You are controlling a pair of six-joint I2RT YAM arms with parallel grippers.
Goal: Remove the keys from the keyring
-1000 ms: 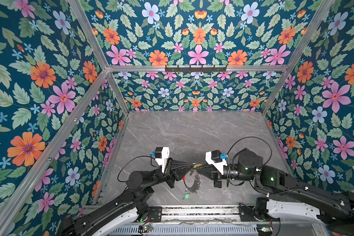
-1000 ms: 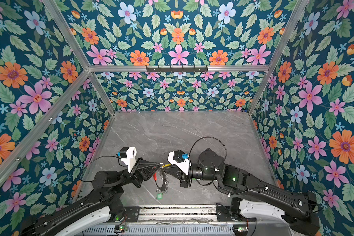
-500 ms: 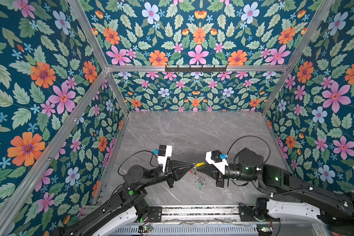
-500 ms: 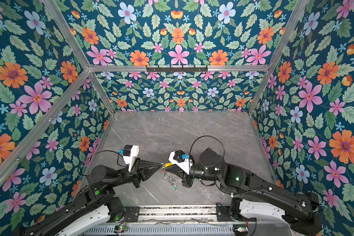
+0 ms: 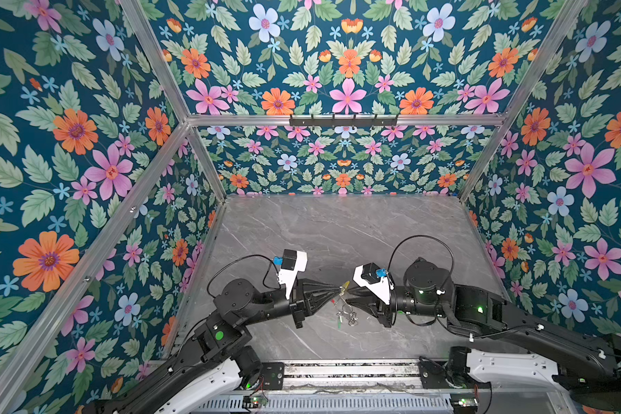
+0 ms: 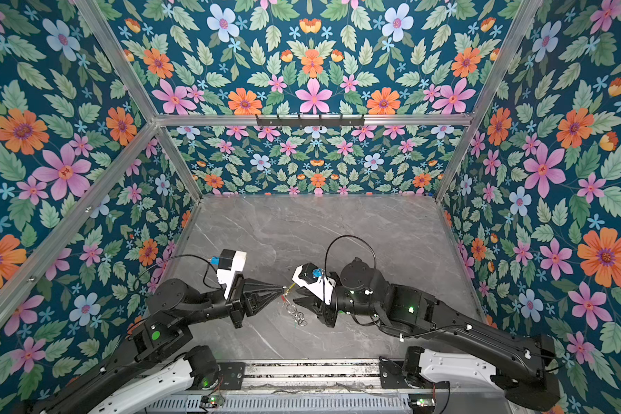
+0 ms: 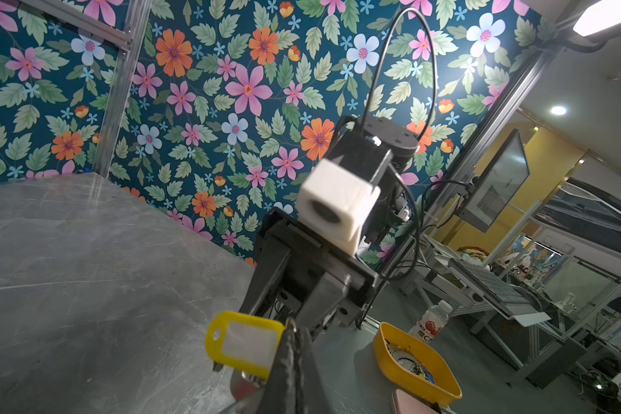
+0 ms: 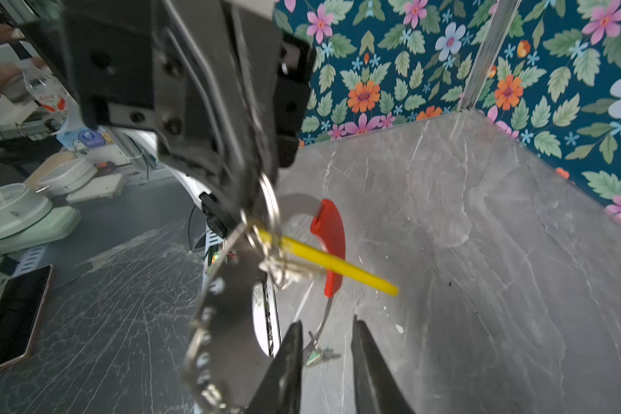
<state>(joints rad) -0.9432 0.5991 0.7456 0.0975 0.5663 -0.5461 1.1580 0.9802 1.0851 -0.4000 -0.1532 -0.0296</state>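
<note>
Right wrist view: right tool (image 8: 326,324) has just let go of the yellow oblong plastic tag (image 8: 330,263). Its jaws are now part-open and empty. Opposite, left tool (image 8: 256,211) is still clamped tight on a wire loop of the large flat grey metal keyring (image 8: 230,322), which hangs above the grey marble bench (image 8: 481,286) with its red sleeve (image 8: 332,229) outward. Green oblong plastic tag (image 8: 312,358) dangles lowest. Both keys look still attached, so nothing came free; regrasp needed.

Yellow tray (image 7: 380,340), bottle (image 7: 431,320) beside; phone (image 8: 15,315); marble tabletop (image 5: 337,229).
</note>
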